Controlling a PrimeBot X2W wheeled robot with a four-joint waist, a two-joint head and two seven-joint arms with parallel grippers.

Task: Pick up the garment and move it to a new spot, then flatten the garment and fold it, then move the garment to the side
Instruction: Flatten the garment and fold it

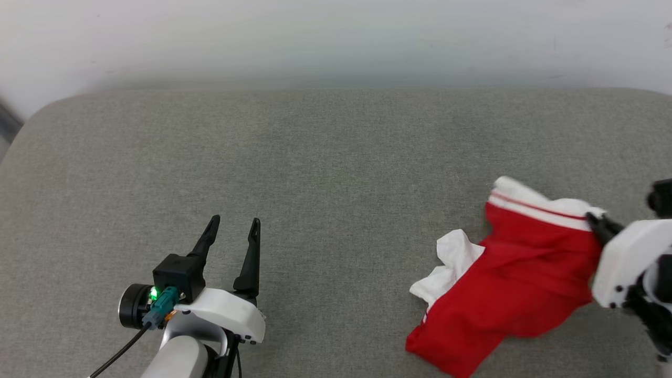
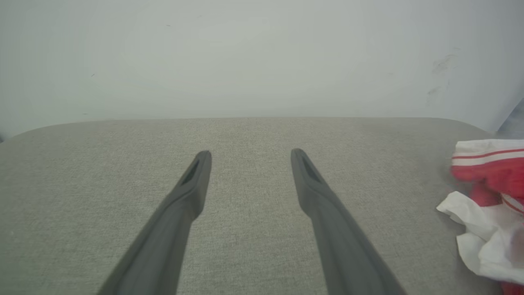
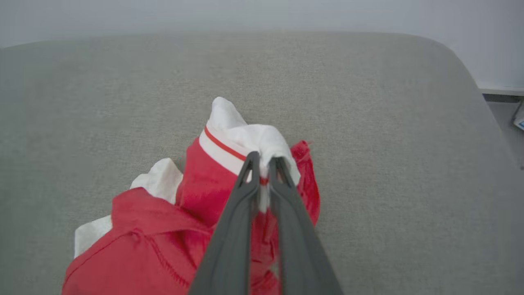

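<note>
The garment (image 1: 517, 262), a bright red shirt with white sleeves and striped trim, lies crumpled at the right of the grey cushioned surface (image 1: 325, 157). My right gripper (image 1: 596, 223) comes in from the right edge and is shut on the garment's white striped trim. Seen from the right wrist, the two dark fingers (image 3: 249, 176) pinch the white and red cloth (image 3: 241, 139) between them. My left gripper (image 1: 233, 228) stands open at the lower left, far from the garment, with nothing between its fingers (image 2: 196, 172). The garment's edge (image 2: 487, 192) appears at the right of the left wrist view.
A pale wall (image 1: 336, 37) runs behind the cushioned surface's far edge. The surface's rounded corner (image 3: 458, 61) drops off to the right of the garment, with floor (image 3: 503, 110) beyond it.
</note>
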